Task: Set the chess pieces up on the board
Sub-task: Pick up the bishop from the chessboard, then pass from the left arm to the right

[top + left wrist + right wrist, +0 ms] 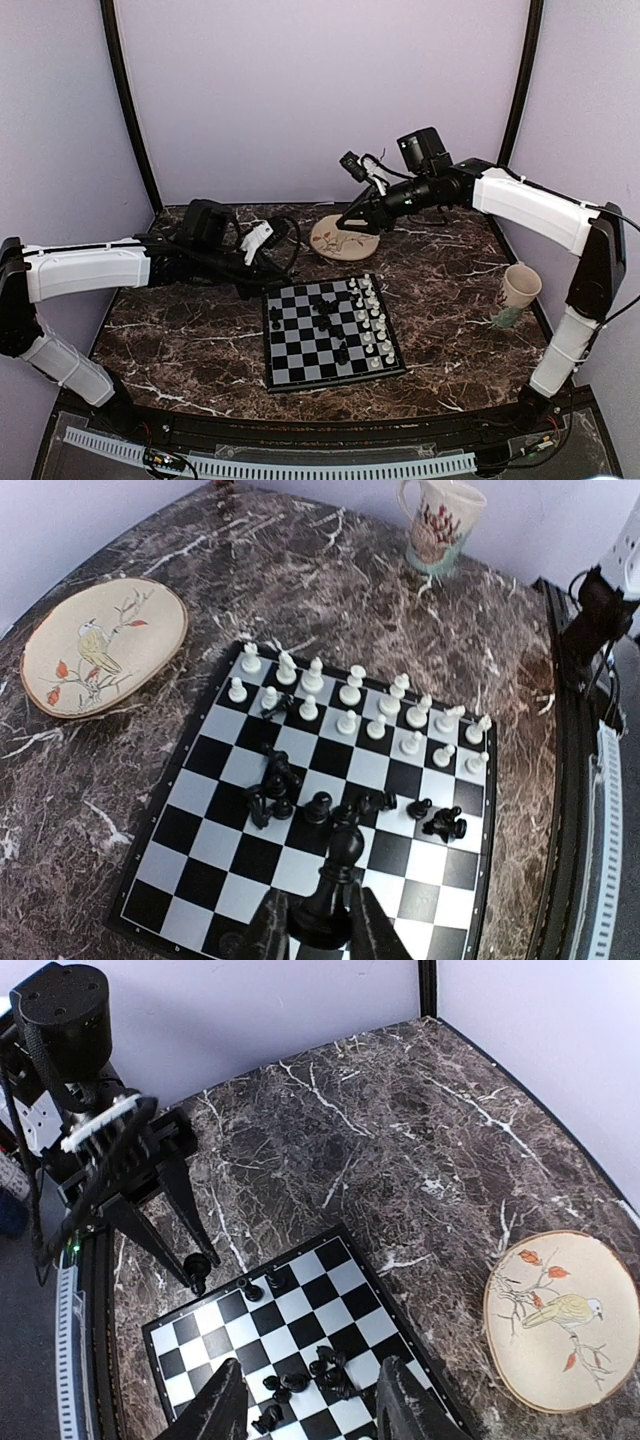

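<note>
The board (300,372) lies at mid-table. White chess pieces (372,322) stand in two rows along its right side, and they show along the far side of the board (200,870) in the left wrist view as white pieces (350,705). Several black pieces (275,790) lie heaped mid-board. My left gripper (318,900) is shut on a tall black piece (343,855) above the board's near edge, and hangs as the left gripper (258,287) at the board's far-left corner. My right gripper (310,1365) stands open and empty, high above the black heap (330,1370); two black pieces (250,1288) stand by the corner.
A round beige plate (345,238) with a bird picture lies just behind the board, under the right gripper (350,222). A floral cup (518,292) stands at the right. Purple walls close in the dark marble table (200,370) on three sides.
</note>
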### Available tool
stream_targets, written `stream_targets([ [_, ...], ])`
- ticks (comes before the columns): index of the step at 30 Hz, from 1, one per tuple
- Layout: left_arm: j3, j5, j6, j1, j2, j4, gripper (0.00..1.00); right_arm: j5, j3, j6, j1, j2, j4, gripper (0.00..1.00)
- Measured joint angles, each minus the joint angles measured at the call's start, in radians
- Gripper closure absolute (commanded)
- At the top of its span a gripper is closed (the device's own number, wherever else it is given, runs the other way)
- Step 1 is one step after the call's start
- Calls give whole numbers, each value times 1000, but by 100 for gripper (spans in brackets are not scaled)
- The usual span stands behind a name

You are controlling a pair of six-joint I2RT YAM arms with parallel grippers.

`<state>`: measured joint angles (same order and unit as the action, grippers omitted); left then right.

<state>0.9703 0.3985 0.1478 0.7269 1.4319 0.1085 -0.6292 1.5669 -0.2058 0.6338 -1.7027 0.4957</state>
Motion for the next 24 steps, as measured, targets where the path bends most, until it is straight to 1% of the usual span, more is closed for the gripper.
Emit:
stream_targets([
  [3, -73, 75, -84, -53, -31, -128, 83, -47, 38, 69, 1, -70, -1, 56],
  [6, -105, 124, -127, -59, -44, -189, 83, -86, 64, 116, 10, -134, 6, 56],
  [9, -111, 157, -151, -59, -45, -225, 83, -119, 75, 156, 40, -177, 8, 58],
  [16, -119, 187, -169, -58, -59, -256, 83, -137, 115, 202, 157, -204, 18, 62],
  [19, -121, 192, -172, -58, -65, -265, 83, -150, 123, 221, 181, -210, 11, 67],
  [24, -122, 196, -177, -58, -66, -269, 83, -165, 124, 250, 187, -220, 4, 76],
])
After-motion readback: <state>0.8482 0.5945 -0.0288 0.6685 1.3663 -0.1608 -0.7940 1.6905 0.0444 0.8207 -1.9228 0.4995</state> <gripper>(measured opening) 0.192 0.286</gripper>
